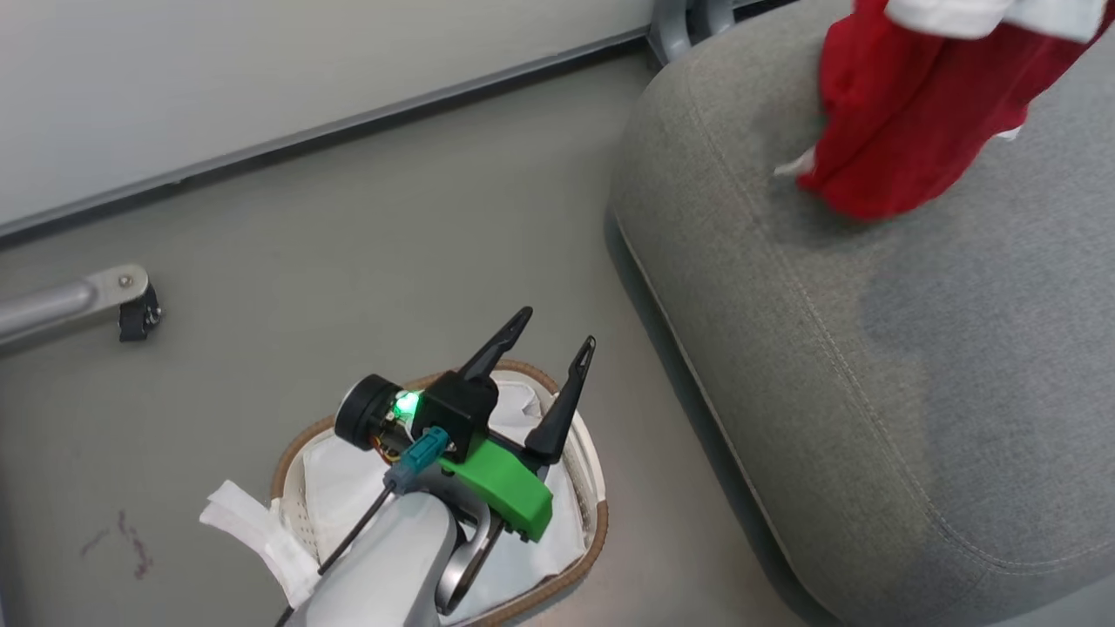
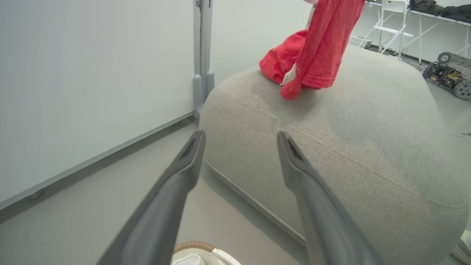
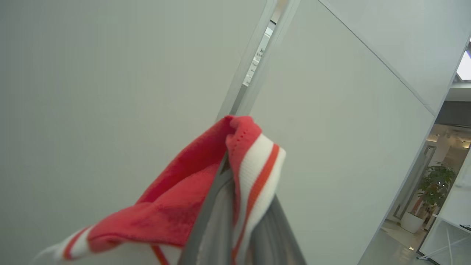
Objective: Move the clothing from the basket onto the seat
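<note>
Red clothing (image 1: 906, 113) with a white panel hangs at the top right, its lower end touching the grey seat (image 1: 871, 366). My right gripper (image 3: 239, 184) is shut on its red-and-white striped trim (image 3: 257, 173). In the left wrist view the hanging clothing (image 2: 323, 44) drapes onto the seat (image 2: 331, 147) beside a red heap (image 2: 279, 62); I cannot tell whether they are one garment. My left gripper (image 1: 557, 328) stands open with nothing in it, above the basket (image 1: 575, 566) on the floor. Inside the basket the white liner (image 1: 348, 479) shows. The left gripper (image 2: 240, 137) points at the seat's side, with the basket rim (image 2: 193, 246) below it.
A pale wall with a dark baseboard (image 1: 305, 139) runs behind the floor. A grey post (image 2: 202, 55) stands at the seat's far corner. A metal leg with a caster (image 1: 131, 305) juts in at the left. A white chair (image 2: 393, 22) and wheeled hardware (image 2: 449, 73) stand beyond the seat.
</note>
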Robot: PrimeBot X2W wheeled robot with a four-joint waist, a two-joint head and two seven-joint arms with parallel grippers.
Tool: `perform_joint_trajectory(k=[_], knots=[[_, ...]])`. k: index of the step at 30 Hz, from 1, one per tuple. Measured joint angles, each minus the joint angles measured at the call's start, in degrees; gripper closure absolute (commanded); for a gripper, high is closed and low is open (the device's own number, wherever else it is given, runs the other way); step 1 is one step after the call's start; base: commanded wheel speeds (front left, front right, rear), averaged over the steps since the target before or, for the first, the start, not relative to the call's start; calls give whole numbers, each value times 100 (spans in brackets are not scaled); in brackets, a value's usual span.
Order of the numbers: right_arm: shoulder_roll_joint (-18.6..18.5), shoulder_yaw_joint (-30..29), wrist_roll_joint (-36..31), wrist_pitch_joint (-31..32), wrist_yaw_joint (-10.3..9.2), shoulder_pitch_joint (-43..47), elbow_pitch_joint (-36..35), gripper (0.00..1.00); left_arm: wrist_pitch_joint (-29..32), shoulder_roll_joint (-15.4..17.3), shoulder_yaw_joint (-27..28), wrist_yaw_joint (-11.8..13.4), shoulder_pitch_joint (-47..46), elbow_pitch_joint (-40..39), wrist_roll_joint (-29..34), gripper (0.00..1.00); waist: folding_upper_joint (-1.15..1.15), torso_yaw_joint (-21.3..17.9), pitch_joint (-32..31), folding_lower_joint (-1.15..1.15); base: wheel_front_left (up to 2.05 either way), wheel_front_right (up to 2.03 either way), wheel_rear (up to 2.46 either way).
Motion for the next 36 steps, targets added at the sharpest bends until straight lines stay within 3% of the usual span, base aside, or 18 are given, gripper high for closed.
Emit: perform_joint_trajectory(k=[5, 9, 15, 24, 26, 27, 28, 29, 30, 36], knots=[[-495, -501, -153, 0, 0, -669, 500, 100, 0, 112, 98, 0, -158, -155, 132, 0, 0, 133, 470, 0, 0, 0, 0], [-590, -983, -312, 0, 0, -599, 773, 100, 0, 221, 155, 0, -240, -238, 232, 0, 0, 204, 859, 1, 0, 0, 0], [-276, -1486, -569, 1, 0, 274, 1044, 100, 0, 339, 186, 0, -359, -334, 394, 0, 0, 252, 1401, 1, 0, 0, 0], [269, -1795, -740, 1, 0, 1197, 1200, 100, 0, 408, 145, 0, -493, -353, 448, 0, 0, 182, 1913, 1, 0, 0, 0], [374, -1788, -739, 1, 0, 1308, 1146, 83, 0, 423, 138, 0, -505, -346, 448, 0, 0, 124, 1935, 1, 0, 0, 0], [407, -1778, -738, 1, 0, 1351, 1105, 60, 0, 433, 134, 0, -507, -338, 448, 0, 0, 101, 1937, 1, 0, 0, 0], [452, -1757, -735, 1, 0, 1409, 1058, 52, 0, 438, 131, 0, -507, -325, 447, 0, 0, 76, 1932, 1, 0, 0, 0], [492, -1707, -720, 0, 0, 1472, 1002, 11, 0, 441, 126, 0, -507, -314, 446, 0, 0, 59, 1917, 1, 0, 0, 0], [522, -1652, -698, 1, 0, 1533, 960, 0, 0, 443, 123, 0, -508, -305, 443, 0, 0, 49, 1897, 0, 0, 0, 0], [660, -1280, -501, 0, 0, 1989, 588, 0, 0, 420, 137, 0, -508, -227, 389, 0, 0, 16, 1689, 0, 0, 0, 0]])
